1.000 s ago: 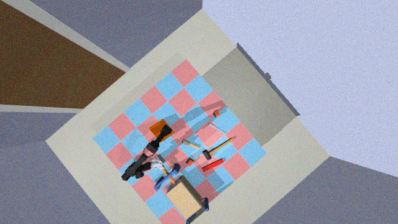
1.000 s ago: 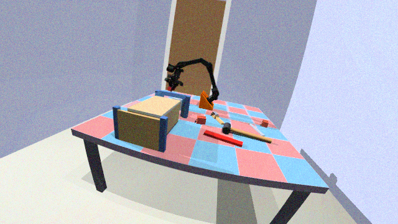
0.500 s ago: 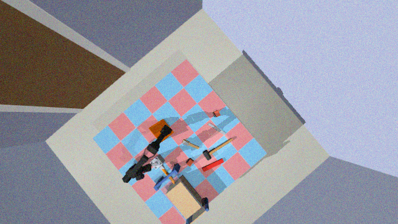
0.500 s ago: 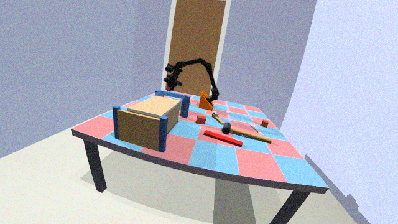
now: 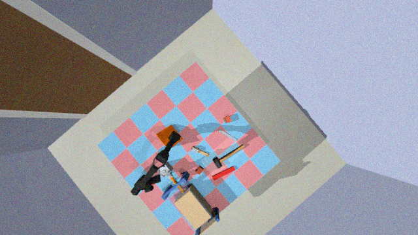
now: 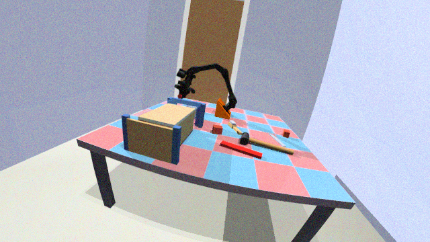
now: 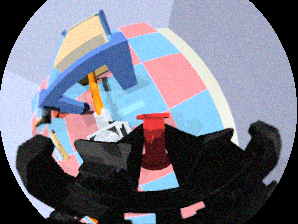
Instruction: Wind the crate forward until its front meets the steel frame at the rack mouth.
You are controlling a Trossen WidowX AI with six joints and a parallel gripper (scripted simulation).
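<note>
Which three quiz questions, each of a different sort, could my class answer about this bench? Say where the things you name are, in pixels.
1. True or false: the hand (image 6: 181,95) (image 7: 152,125) is shut on a red piece (image 6: 180,96) (image 7: 154,134).
2. Multiple choice: what colour is the strap (image 5: 174,180) (image 7: 95,92) at the winch (image 5: 164,170) (image 7: 111,134)? A green, B orange, C white.
3. Fill in: the mallet (image 5: 217,162) (image 6: 244,138) has a ____ head.

Key: 1 true; 2 B; 3 black.
</note>
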